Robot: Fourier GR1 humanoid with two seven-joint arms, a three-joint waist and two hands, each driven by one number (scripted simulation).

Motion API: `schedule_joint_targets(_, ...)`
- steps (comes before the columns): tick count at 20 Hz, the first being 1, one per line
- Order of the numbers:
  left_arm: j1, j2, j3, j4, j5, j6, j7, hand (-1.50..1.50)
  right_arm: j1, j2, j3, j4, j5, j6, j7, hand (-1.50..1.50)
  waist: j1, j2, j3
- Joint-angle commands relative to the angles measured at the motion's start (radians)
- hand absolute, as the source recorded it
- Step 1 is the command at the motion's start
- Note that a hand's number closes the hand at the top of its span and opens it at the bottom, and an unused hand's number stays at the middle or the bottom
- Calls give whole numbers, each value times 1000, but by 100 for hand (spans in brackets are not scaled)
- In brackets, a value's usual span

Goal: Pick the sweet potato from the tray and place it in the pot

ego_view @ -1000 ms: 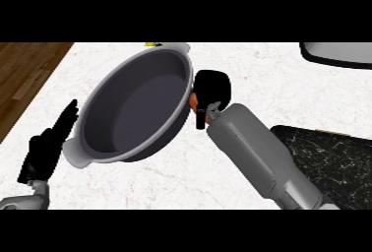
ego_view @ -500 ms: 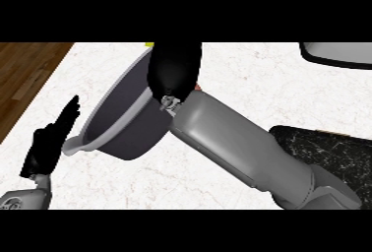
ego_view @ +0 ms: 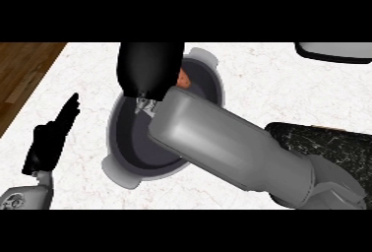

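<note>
Right hand: the black right hand shows from the back at the upper middle of the frame, over the pot; its grey forearm runs in from the lower right, smooth and rounded, and covers much of the pot's right side.
Right fingers: they point away toward the top of the frame and are hidden behind the back of the hand, so I cannot tell how far they are curled or whether they grip anything.
Sweet potato: a small orange-brown patch of the sweet potato shows just right of the right hand, inside the pot's upper rim; the rest is hidden by the hand.
Pot: the pot is round and dark grey inside, with a paler grey rim and a rounded handle tab at its lower left and another at its upper right; it stands in the middle of the frame.
Left hand: the black left hand rests at the left edge, fingers straight and together, pointing up, holding nothing, apart from the pot.
Counter: the counter is white stone with faint veins; a strip of brown wood lies at the upper left.
Tray: a dark, marbled tray shows at the right edge.
</note>
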Motion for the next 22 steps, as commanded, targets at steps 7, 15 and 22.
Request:
schedule_joint_targets(7,31,26,48,-6,13,5,-15,0,-33,17,-10,88,22,-179,222,150,-42,6,2)
schedule_joint_targets(15,21,12,40,-11,2,16,-15,0,-24,17,-68,287,-4,-312,66,150,-48,18,3)
schedule_joint_targets(22,51,-12,36,7,-9,31,-49,0,-4,17,-87,495,-45,-356,-107,150,-63,20,3)
